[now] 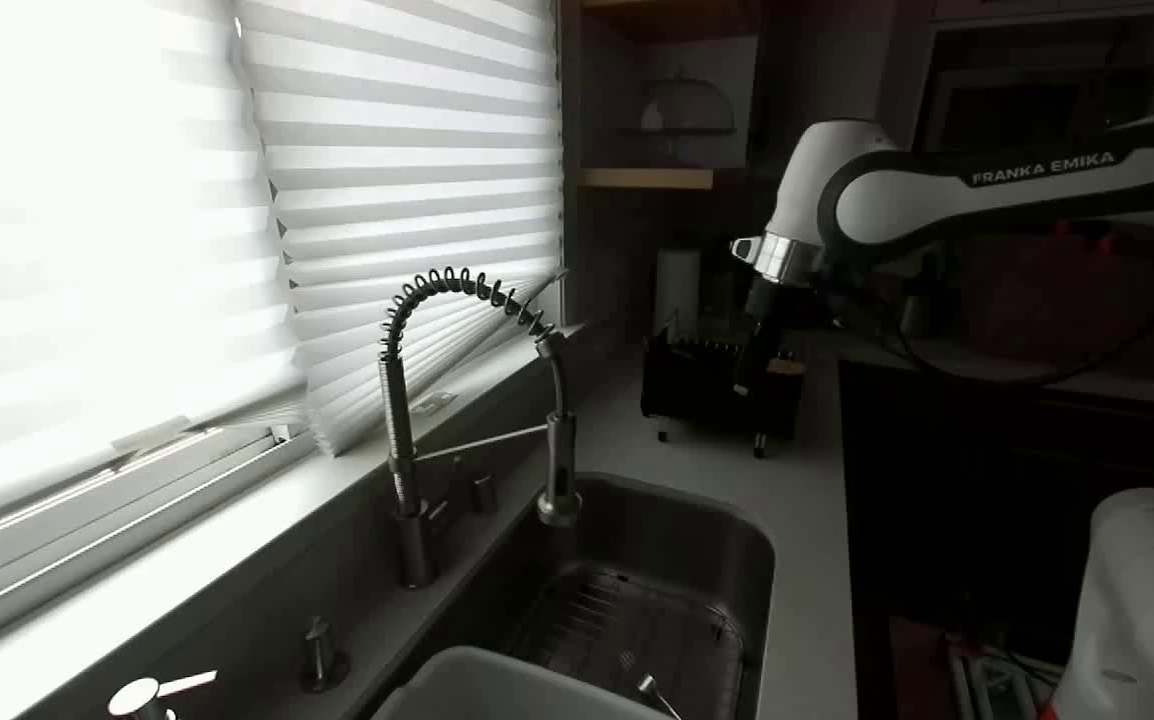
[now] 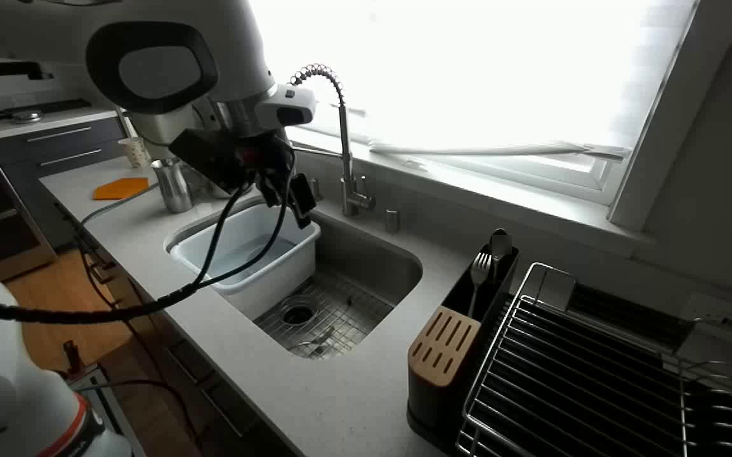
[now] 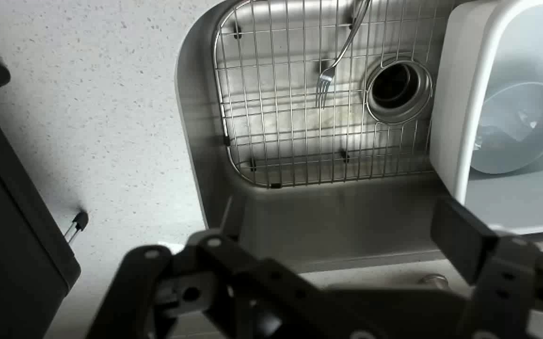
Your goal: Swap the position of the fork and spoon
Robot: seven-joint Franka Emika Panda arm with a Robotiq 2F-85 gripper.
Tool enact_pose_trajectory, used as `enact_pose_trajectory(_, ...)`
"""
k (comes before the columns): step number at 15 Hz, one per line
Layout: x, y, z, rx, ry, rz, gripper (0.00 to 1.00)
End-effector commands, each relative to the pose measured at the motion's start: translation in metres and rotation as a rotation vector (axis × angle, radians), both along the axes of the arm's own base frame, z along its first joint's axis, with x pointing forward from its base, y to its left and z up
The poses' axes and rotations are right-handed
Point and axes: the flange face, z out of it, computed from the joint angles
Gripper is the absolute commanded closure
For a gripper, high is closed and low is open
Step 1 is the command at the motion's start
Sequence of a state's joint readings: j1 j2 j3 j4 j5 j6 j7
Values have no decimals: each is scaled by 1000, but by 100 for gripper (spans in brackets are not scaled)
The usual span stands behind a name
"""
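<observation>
A slim silver metal fork [image 3: 335,65] lies on the steel wire sink grid [image 3: 223,113], tines near the round drain [image 3: 396,88]. A second silver metal fork [image 2: 479,274] stands tilted, tines up, in the black caddy [image 2: 428,406], beside a grey broad-headed utensil [image 2: 501,244] of unclear kind.

The sink [image 2: 372,254], faucet [image 2: 346,152] and dish rack [image 2: 585,374] mark a kitchen.

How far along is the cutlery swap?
Done: nothing I can confirm; one fork lies in the sink, a second fork stands in the caddy.
In hand: nothing; the gripper is open and empty.
Left: probably the whole swap, though no spoon is clearly identifiable.
</observation>
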State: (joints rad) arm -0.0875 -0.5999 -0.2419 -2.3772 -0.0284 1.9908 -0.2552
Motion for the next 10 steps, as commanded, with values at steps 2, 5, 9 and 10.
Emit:
enact_pose_trajectory(2,0,0,0,0,1,0,0)
enact_pose_trajectory(5,0,0,0,0,1,0,0)
enact_pose_trajectory(9,22,-12,13,5,-57,-164,0)
enact_pose_trajectory(10,36,-23,19,-2,-105,-201,0)
